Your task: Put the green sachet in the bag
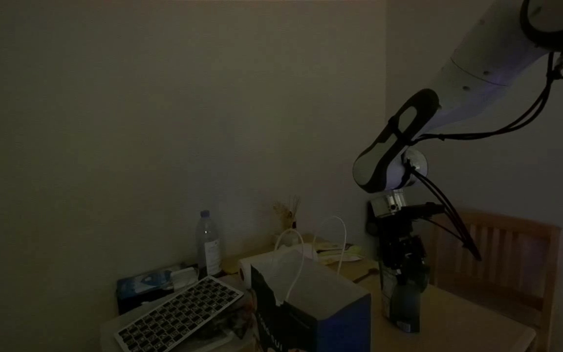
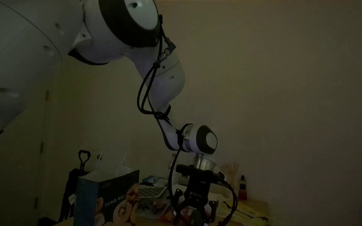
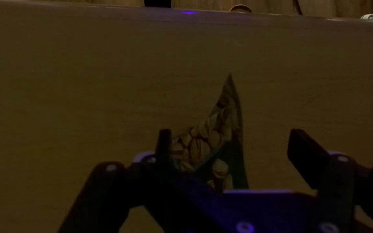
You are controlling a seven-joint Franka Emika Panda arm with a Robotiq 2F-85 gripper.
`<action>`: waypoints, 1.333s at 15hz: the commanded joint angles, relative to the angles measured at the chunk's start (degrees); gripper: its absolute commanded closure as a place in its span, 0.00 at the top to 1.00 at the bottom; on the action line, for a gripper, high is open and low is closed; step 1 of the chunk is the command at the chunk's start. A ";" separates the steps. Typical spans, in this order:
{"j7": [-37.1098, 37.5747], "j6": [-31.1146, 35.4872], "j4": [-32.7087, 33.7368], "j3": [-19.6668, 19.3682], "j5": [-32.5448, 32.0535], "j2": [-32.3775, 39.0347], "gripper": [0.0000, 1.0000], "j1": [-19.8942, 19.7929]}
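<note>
The green sachet (image 1: 405, 305) stands upright on the table under my gripper (image 1: 403, 278). In the wrist view the sachet (image 3: 220, 152), printed with nuts, shows between the spread fingers of my gripper (image 3: 230, 136). It is close to the left finger, with a gap to the right finger; its lower part is hidden behind the gripper. I cannot tell whether the left finger touches it. The sachet (image 2: 196, 217) is partly hidden by the fingers in an exterior view. The bag (image 1: 344, 322), dark blue with white handles and an open top, stands beside the gripper; it also shows here (image 2: 115, 204).
A clear bottle (image 1: 209, 252) and a pale grid-patterned tray (image 1: 181, 313) are beyond the bag. A reed diffuser (image 1: 289, 234) and yellow packets (image 2: 247, 216) lie at the back. A dark bottle (image 2: 243, 188) stands there. A wooden chair (image 1: 496, 244) stands by the table.
</note>
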 commanded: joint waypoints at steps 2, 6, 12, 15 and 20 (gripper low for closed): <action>0.66 -0.45 1.79 0.48 -0.20 1.88 0.56 -0.38; 0.72 -0.41 2.28 0.53 -0.06 2.20 0.29 -0.45; -0.01 -1.14 2.86 0.76 1.16 1.98 0.00 -1.12; 0.26 -1.22 2.84 0.76 1.57 1.60 0.01 -1.28; 2.27 -1.32 -1.04 1.23 1.40 -5.03 0.01 0.21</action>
